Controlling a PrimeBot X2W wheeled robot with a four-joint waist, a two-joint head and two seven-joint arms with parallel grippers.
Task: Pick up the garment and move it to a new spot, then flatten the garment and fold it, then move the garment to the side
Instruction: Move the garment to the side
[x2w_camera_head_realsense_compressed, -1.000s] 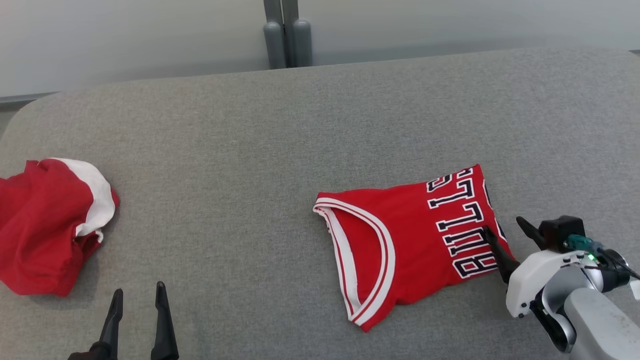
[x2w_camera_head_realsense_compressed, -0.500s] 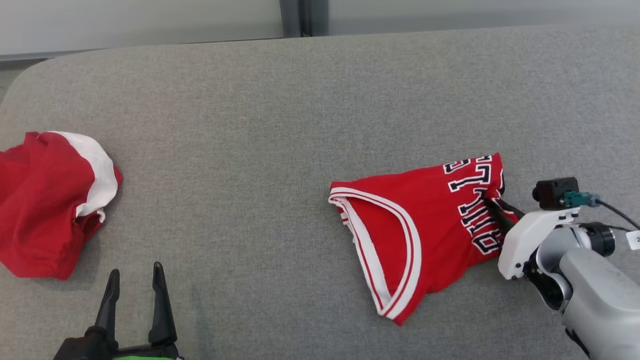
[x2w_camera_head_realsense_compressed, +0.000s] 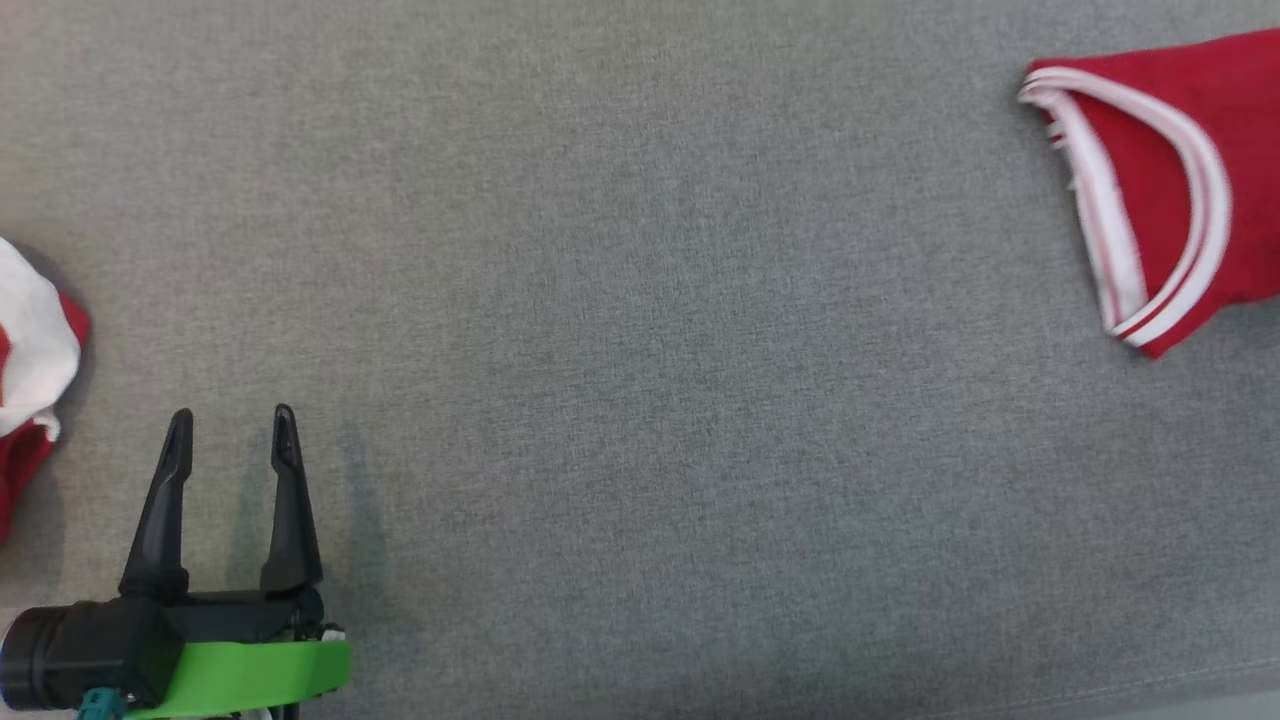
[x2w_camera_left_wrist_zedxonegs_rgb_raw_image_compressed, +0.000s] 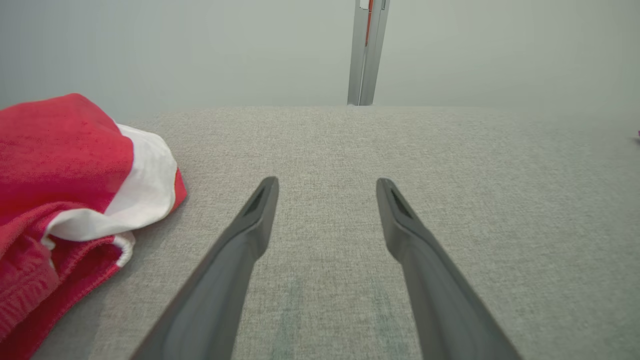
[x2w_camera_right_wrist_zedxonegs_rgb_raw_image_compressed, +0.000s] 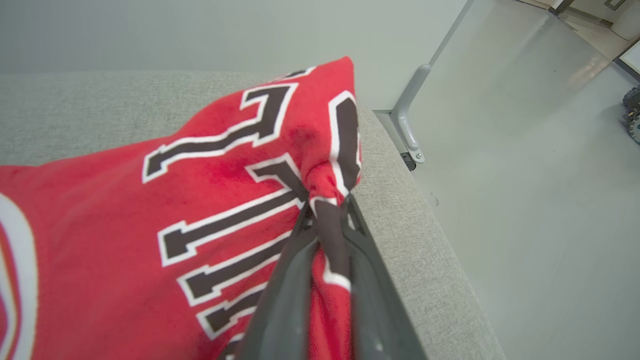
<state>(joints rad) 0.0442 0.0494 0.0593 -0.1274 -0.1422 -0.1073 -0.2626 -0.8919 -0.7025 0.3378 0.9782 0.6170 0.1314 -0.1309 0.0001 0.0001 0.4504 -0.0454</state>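
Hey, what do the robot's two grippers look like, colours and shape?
The left gripper has two long, black, tapering fingers with a recessed slot near each tip. They sit on a black base with a bright green housing, a black cylindrical end and a teal connector. The right gripper has the same dark grey tapering fingers.

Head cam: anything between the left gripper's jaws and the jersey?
Nothing. In the head view, bare grey padded surface spans the whole stretch from the left gripper to the jersey.
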